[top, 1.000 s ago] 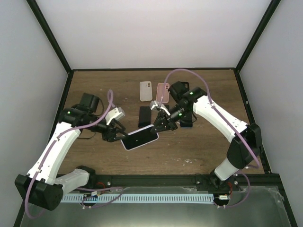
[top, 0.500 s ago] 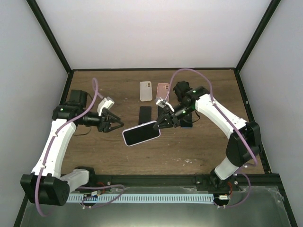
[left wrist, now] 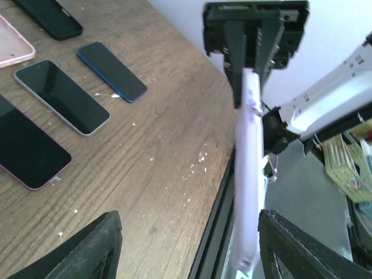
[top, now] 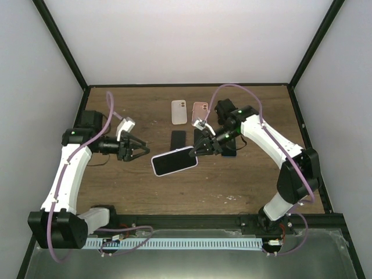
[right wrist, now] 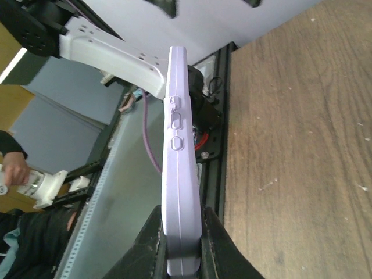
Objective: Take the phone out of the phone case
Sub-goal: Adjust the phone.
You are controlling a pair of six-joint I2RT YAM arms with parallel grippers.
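Observation:
The phone [top: 173, 162], dark screen up, sits inside a lavender phone case [right wrist: 180, 174] and hangs above the table. My right gripper [top: 196, 152] is shut on its right end; in the right wrist view both fingers [right wrist: 152, 247] press the case's flat sides, with the side buttons showing. My left gripper [top: 135, 150] stands open a short way left of the phone and touches nothing. From the left wrist the case [left wrist: 249, 174] shows edge-on ahead, with the left gripper [left wrist: 189, 250] spread wide.
A white case [top: 179, 111] and a pink case [top: 200, 110] lie at the back of the wooden table [top: 244, 180]. Several bare phones lie near the middle, among them a black one [top: 177, 139] and a blue-edged one [left wrist: 111, 71]. Black frame rails border the table.
My left gripper has opened wider and pulled back to the left. The right gripper has moved the cased phone slightly away.

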